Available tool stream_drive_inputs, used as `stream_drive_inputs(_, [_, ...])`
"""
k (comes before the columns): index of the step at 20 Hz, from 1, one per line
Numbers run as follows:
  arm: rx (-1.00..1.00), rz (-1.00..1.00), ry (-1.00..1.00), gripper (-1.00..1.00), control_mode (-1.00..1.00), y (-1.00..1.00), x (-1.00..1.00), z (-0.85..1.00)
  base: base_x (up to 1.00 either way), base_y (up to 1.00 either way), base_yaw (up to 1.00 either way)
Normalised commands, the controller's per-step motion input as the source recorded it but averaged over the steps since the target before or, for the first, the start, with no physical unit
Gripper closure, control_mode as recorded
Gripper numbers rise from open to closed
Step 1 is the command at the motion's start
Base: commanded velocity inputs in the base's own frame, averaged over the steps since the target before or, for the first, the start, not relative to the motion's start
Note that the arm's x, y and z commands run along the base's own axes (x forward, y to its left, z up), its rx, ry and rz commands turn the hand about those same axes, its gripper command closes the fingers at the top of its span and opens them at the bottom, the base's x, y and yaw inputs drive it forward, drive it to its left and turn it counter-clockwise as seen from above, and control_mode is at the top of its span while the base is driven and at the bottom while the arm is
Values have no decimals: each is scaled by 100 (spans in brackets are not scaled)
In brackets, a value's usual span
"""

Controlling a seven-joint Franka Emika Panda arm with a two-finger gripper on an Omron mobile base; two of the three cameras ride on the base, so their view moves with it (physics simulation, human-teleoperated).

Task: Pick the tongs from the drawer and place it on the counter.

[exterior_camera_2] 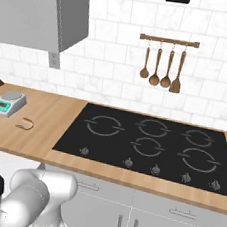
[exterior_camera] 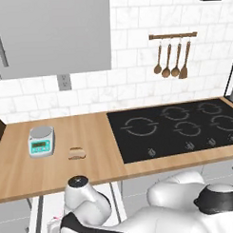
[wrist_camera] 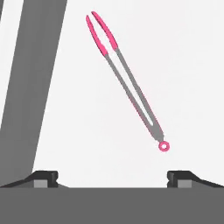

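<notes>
tongs (wrist_camera: 127,83) | flat on drawer (wrist_camera: 183,65) floor, centre frame (pink tips upper left) | gripper (wrist_camera: 112,177) jaws spread wide, empty

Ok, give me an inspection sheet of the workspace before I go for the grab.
Surface: wooden counter, black cooktop set into it.
Job's things: tongs lie flat and diagonal on the white drawer floor, pink tips away from the hand, not gripped.
Clutter: small scale and a small brown item on the counter.
Grippers: gripper open, fingertips apart, short of the tongs.
Cables: nothing seen.
Surroundings: wooden utensils on a wall rail, wall outlet, grey upper cabinet.
</notes>
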Motion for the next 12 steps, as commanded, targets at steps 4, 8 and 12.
stream_drive_inputs(4, [-5, 8, 21, -100, -100, 0, 89, -2, 0, 0, 0])
stream_drive_inputs(8, [-9, 13, 3, -100, -100, 1, 42, -39, 0, 0, 0])
stream_drive_inputs(12, [-6, 14, -1, -100, -100, 10, 21, -58, 0, 0, 0])
